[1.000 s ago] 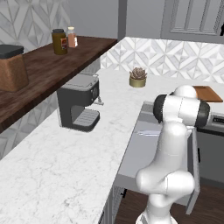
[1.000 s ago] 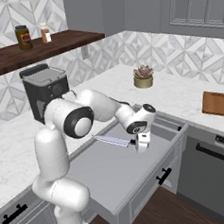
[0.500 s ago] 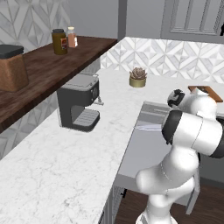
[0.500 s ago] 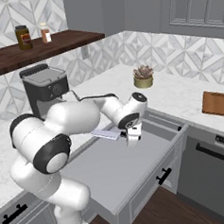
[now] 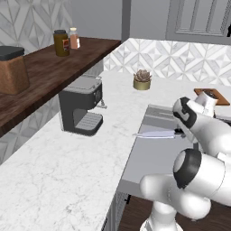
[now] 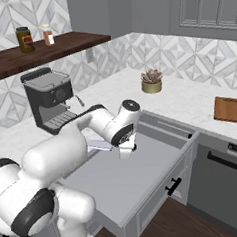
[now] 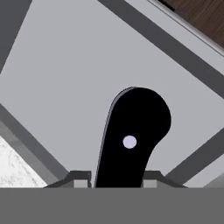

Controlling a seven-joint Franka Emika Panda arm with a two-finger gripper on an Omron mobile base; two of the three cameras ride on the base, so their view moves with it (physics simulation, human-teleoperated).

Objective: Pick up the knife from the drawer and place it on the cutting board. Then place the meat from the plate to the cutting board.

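Gripper raised above the open drawer, its fingers clenched on the black handle of the knife.

In the hand view the handle's rounded end, with a pale rivet, rises from between the two finger tips, one tip touching each side, above the flat grey drawer floor. In the left base view the silver blade points toward the marble tabletop, with its tip near the drawer's edge on that side; the knife is lifted off the drawer floor. The cutting board lies on the tabletop well apart, to the right beyond the drawer. A coffee machine and a potted succulent stand on the tabletop behind the drawer.
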